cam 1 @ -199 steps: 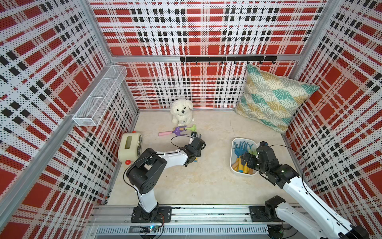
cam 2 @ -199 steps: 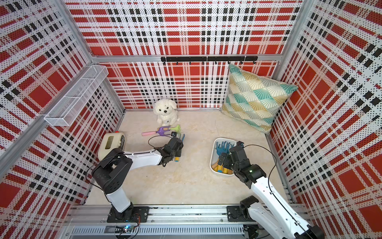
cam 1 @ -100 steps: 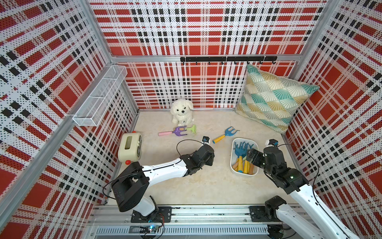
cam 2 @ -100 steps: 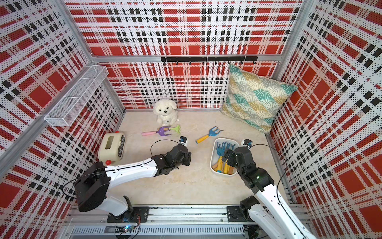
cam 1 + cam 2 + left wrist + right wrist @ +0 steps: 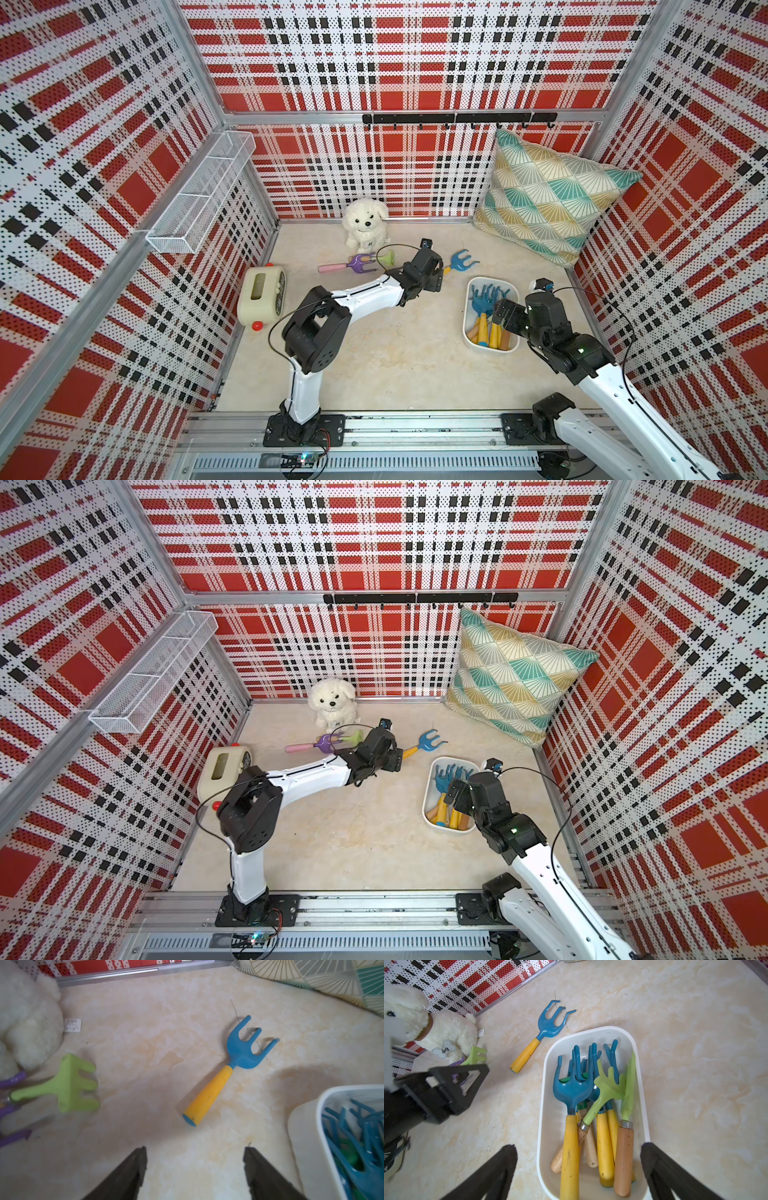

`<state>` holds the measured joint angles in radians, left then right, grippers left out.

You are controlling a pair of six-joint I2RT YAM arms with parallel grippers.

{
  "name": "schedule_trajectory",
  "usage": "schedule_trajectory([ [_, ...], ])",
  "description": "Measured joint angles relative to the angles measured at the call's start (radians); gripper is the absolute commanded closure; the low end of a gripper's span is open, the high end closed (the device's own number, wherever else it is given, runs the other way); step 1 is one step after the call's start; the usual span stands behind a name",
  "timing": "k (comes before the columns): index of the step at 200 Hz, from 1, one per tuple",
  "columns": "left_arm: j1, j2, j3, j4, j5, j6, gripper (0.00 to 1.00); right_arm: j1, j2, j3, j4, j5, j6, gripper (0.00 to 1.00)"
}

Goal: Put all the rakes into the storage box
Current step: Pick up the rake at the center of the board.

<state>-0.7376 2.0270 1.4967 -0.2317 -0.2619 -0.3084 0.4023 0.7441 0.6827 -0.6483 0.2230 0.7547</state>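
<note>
Left gripper (image 5: 195, 1150): jaws spread wide with nothing between them. It sits near the middle of both top views (image 5: 432, 276), just left of the rake's handle end. The wrist view shows bare floor between its fingertips (image 5: 141, 1153) and that handle, so they are not touching.
Right gripper (image 5: 578, 1146): jaws spread wide with nothing pinched. In both top views it is right of centre (image 5: 455, 793), over the right part of the storage box.
Rake (image 5: 228, 1070): blue three-pronged head on a yellow handle, lying flat on the marbled floor outside the box. In both top views it is just above the box's upper left corner (image 5: 459, 262), with prongs toward the upper right and handle toward the lower left.
Storage box (image 5: 490, 279): white tub with rounded corners, right of centre in both top views (image 5: 453, 830), standing on the floor close to the rake.
Box contents (image 5: 571, 1088): several blue-headed rakes with yellow handles, plus green-headed tools with wooden handles. The heads are at one end and the handles are toward the right gripper.
Loose tools: a green rake (image 5: 70, 1084) and a purple rake (image 5: 359, 264) lie left of the left gripper.
Plush dog (image 5: 365, 222): white, against the back wall, just above those two.
Pillow (image 5: 548, 199): propped in the upper right corner.
</note>
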Motion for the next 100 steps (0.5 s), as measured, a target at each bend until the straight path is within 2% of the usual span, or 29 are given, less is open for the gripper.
schedule_trajectory([
  [17,0.021,0.129,0.148,-0.047,-0.002,0.059,0.06,0.0,0.003,0.0,0.012,-0.004,-0.004,0.0],
  [47,0.038,0.322,0.362,-0.142,0.0,0.15,0.08,0.0,0.008,-0.001,0.027,-0.028,-0.01,0.0],
  [71,0.029,0.398,0.433,-0.186,0.031,0.205,0.13,0.0,0.012,-0.003,0.034,-0.037,-0.016,0.0],
  [86,0.019,0.407,0.442,-0.195,0.041,0.222,0.2,0.0,0.013,-0.006,0.036,-0.04,-0.022,0.0],
  [100,0.006,0.408,0.442,-0.204,0.047,0.235,0.36,0.0,0.013,-0.009,0.039,-0.043,-0.026,0.0],
])
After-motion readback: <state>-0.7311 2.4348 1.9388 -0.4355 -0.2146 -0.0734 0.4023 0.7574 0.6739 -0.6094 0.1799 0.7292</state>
